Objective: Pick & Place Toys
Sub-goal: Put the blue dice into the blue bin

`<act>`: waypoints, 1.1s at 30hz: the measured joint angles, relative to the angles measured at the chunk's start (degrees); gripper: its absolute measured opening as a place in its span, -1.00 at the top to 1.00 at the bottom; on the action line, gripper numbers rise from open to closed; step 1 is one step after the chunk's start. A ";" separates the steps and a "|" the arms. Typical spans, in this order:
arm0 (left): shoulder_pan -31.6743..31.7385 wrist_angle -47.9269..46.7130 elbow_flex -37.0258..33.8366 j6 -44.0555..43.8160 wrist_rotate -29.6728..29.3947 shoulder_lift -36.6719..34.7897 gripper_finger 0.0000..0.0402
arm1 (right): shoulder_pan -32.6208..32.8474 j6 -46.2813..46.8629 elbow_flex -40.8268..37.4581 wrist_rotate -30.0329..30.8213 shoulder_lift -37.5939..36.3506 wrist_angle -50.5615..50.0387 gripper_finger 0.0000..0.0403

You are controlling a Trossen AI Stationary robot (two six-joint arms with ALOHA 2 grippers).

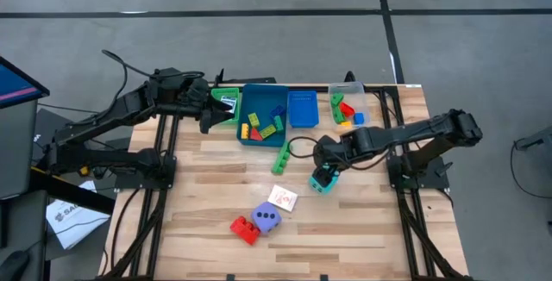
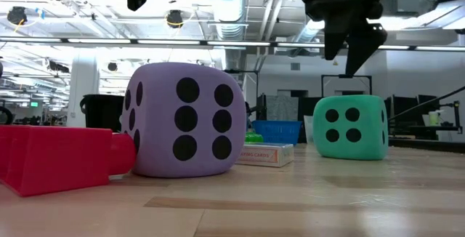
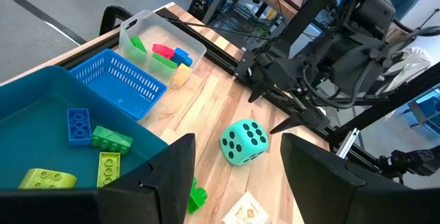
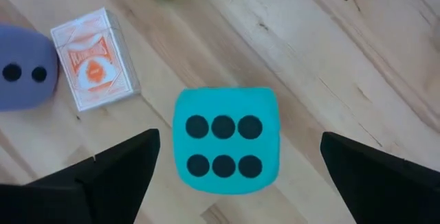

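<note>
My right gripper point(image 4: 227, 165) wide open, empty, above teal dice point(image 4: 225, 140). Blue tray point(image 1: 250, 136): bricks point(image 1: 263, 124). Clear tray point(image 1: 366, 98): more bricks.

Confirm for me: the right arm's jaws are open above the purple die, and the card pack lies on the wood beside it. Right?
Not quite. The right gripper is open above the teal die, not the purple one; the right wrist view shows the teal die directly between its jaws. The purple die sits off to the side, past the card pack, which does lie on the wood beside the teal die.
</note>
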 joint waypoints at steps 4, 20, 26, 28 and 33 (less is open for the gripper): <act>0.01 0.01 0.00 0.00 -0.03 0.00 -0.04 | -1.15 -2.17 0.05 -1.85 1.23 0.60 -0.98; 0.00 -0.05 0.00 -0.02 -0.16 -0.02 -0.04 | -3.06 -9.40 0.28 -13.12 15.42 2.30 -0.99; 0.00 -0.03 0.00 0.00 -0.15 -0.02 -0.04 | -1.75 -9.17 0.04 -15.26 17.79 0.75 -0.97; 0.00 -0.03 0.00 0.00 -0.15 -0.02 -0.04 | -1.56 -7.68 -0.06 -15.89 17.42 0.28 -0.92; 0.00 -0.03 0.00 0.00 -0.12 -0.02 -0.04 | -1.56 -3.41 -0.15 -16.39 13.73 -2.61 -0.73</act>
